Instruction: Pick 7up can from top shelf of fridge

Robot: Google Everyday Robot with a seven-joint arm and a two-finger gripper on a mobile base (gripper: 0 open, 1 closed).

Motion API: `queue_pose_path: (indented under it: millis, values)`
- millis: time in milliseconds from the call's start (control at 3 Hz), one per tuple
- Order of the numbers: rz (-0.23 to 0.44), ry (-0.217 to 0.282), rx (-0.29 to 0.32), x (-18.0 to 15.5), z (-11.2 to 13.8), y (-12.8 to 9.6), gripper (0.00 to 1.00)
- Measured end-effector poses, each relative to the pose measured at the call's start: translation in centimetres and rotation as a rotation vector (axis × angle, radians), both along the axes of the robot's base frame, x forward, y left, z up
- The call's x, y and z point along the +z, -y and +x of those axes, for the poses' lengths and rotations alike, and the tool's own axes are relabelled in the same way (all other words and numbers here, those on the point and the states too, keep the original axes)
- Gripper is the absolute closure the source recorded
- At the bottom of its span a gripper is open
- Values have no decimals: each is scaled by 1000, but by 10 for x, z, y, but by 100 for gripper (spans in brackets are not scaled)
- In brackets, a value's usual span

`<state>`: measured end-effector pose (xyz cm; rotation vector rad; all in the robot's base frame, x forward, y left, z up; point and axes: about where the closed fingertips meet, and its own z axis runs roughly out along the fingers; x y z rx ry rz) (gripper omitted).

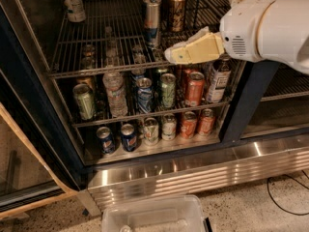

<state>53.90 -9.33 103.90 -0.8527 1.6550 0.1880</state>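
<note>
The 7up can (73, 4), pale silver-white, stands upright at the far back left of the top shelf (96, 52), a wide chrome wire rack in the open fridge (241, 115). My gripper (173, 55) is cream-coloured and sticks out leftward from the big white arm at the right. Its tip hangs just over the shelf's front rail, right of centre and well to the right of the 7up can. Nothing shows in its grasp.
A tall slim silver-and-blue can (152, 19) and brown-gold cans (176, 7) stand mid-shelf, just behind the gripper. Lower racks (145, 112) are crowded with cans and bottles. A ribbed steel base panel (203, 170) runs below, with a clear plastic bin (154, 216) on the floor.
</note>
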Motion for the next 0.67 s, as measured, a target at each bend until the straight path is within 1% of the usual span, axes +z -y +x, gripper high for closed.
queue_pose_path:
  millis: [333, 667]
  values:
    - [12, 28, 3, -2, 5, -12, 0]
    - [52, 70, -23, -9, 17, -34, 0]
